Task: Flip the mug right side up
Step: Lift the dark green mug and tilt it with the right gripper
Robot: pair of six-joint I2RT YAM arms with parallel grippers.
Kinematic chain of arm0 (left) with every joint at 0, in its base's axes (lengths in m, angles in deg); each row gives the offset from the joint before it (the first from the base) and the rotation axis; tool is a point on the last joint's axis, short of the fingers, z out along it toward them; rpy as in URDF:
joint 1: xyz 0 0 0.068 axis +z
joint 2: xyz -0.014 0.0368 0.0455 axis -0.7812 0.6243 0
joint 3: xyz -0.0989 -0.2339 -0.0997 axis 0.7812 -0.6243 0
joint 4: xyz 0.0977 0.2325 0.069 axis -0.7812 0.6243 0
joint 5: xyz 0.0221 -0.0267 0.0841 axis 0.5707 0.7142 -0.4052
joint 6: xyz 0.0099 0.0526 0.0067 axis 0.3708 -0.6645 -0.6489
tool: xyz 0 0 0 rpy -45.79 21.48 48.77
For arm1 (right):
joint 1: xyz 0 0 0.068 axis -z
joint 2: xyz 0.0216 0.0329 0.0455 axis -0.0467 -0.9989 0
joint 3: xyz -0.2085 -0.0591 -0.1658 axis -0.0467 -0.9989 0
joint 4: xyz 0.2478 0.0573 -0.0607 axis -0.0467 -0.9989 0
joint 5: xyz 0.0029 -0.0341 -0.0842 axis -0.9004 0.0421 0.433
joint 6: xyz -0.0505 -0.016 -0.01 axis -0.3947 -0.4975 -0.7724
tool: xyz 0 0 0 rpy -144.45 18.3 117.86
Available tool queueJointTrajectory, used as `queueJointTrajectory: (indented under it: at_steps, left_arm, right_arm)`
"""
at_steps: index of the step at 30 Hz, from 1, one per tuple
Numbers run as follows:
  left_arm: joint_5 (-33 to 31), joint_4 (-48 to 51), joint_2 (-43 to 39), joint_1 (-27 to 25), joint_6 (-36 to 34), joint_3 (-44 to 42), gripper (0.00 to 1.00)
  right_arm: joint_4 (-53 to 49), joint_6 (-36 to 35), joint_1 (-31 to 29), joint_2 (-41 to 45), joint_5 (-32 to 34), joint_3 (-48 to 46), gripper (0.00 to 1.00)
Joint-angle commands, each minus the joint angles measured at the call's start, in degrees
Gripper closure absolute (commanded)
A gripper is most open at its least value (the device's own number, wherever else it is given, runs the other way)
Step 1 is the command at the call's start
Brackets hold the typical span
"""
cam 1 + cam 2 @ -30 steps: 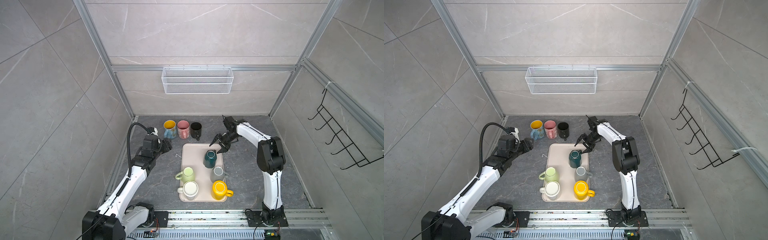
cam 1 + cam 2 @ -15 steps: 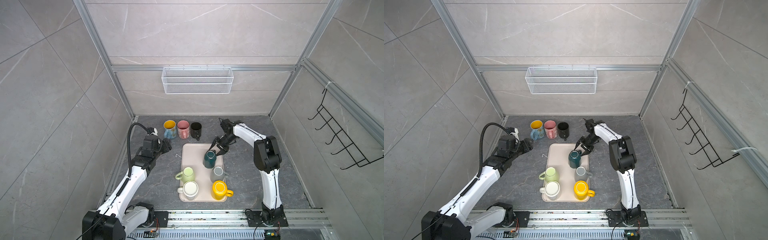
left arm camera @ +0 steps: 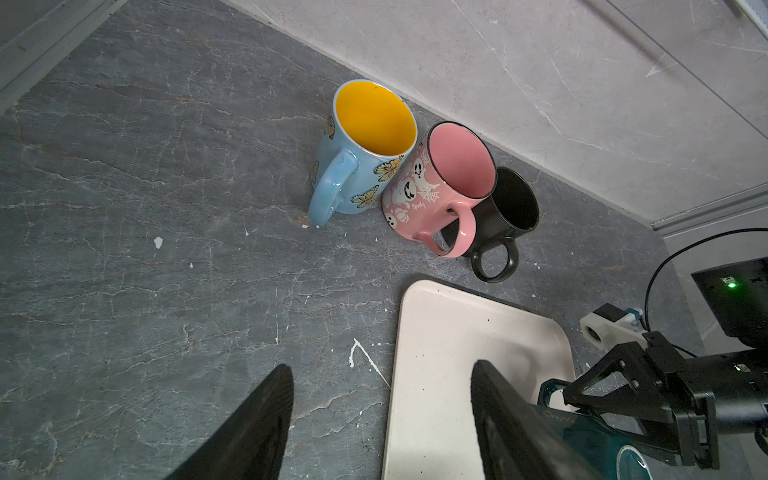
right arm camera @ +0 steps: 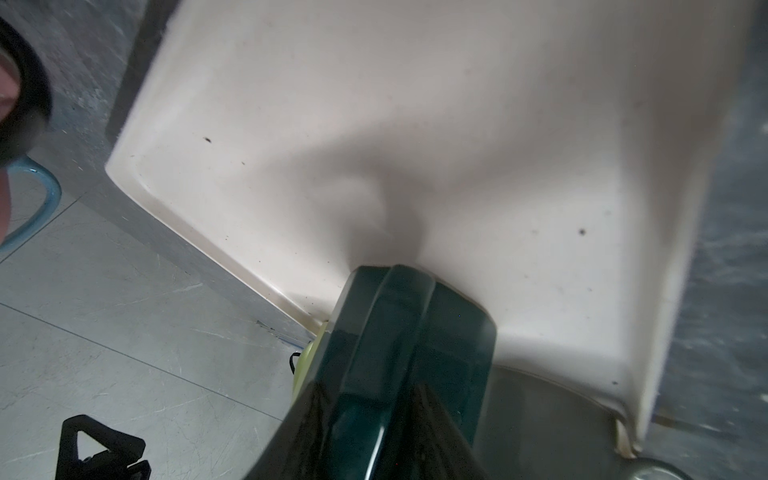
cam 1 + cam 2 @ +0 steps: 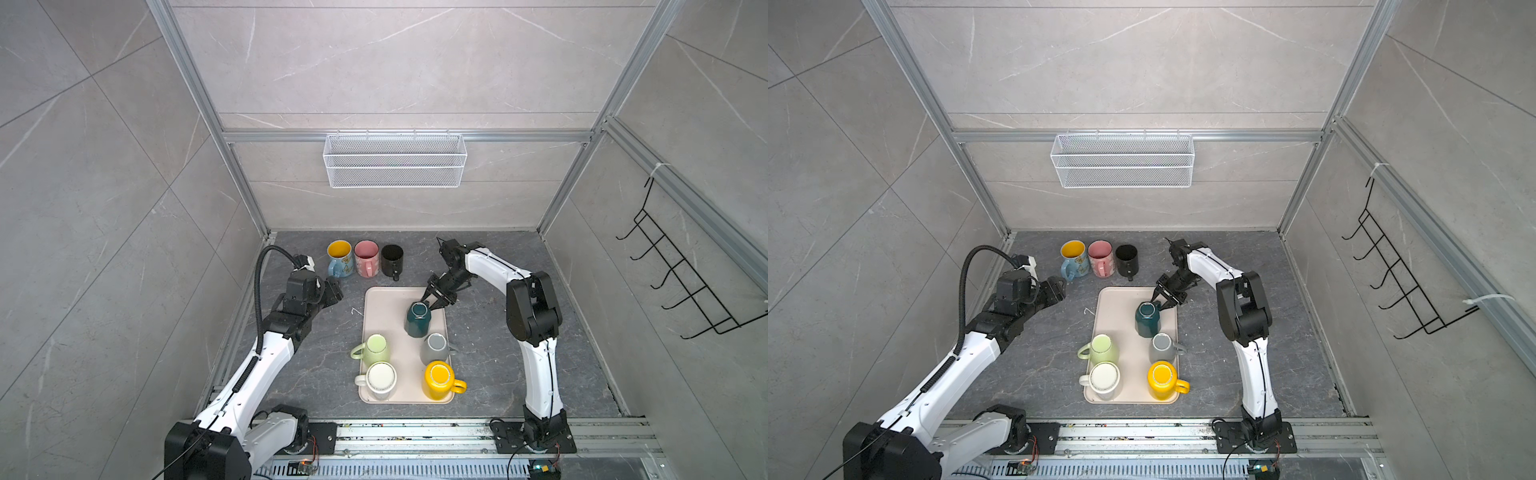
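Five mugs (image 5: pixel 380 376) sit upside down on the cream tray (image 5: pixel 382 303); farthest back is the teal mug (image 5: pixel 417 322), right gripper (image 5: pixel 433 302) at its handle (image 4: pixel 386 332), jaws either side of it, grip impossible to call. Left gripper (image 3: pixel 380 370) hovers over the surface (image 5: pixel 478 332), jaws spread. Beyond: blue mug (image 5: pixel 340 259), pink mug (image 5: pixel 366 258), black mug (image 5: pixel 392 257), upright.

Tray (image 5: pixel 384 303): table centre. On it: corner mug (image 5: pixel 419 319), far right corner; left middle mug (image 5: pixel 374 350); right middle mug (image 5: pixel 434 348); near-left mug (image 5: pixel 380 376); near-right mug (image 5: pixel 436 378). Row of three mugs (image 5: pixel 366 258): behind tray, near table's far edge.
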Motion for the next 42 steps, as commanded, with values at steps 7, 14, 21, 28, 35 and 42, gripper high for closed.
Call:
queueJointTrajectory:
  at_steps: [7,14,21,28,35,42]
  left_arm:
    - [-0.69,0.23,-0.87,0.38,-1.51,-0.18,0.30]
    - [-0.82,0.18,-0.61,0.38,-1.76,0.05,0.30]
    - [-0.91,0.29,-0.63,0.37,-1.85,0.06,0.30]
    - [-0.91,0.49,-0.58,0.32,-2.21,0.66,0.30]
    - [-0.51,-0.15,-0.18,0.33,-2.80,1.98,0.30]
    - [1.79,-1.26,1.43,0.38,-2.25,3.40,0.30]
  right_arm:
    - [3.61,2.76,-0.72,-0.06,-1.06,-2.61,0.71]
    - [7.25,5.15,-0.86,0.47,-1.61,-4.23,0.81]
    - [10.06,6.60,-0.96,0.74,-2.13,-4.47,0.97]
    - [16.16,9.83,-0.94,1.98,-2.67,-3.65,1.00]
    - [22.47,10.01,-1.02,7.79,-0.75,-4.82,1.00]
    - [27.73,6.92,-2.11,15.48,5.04,-9.31,1.00]
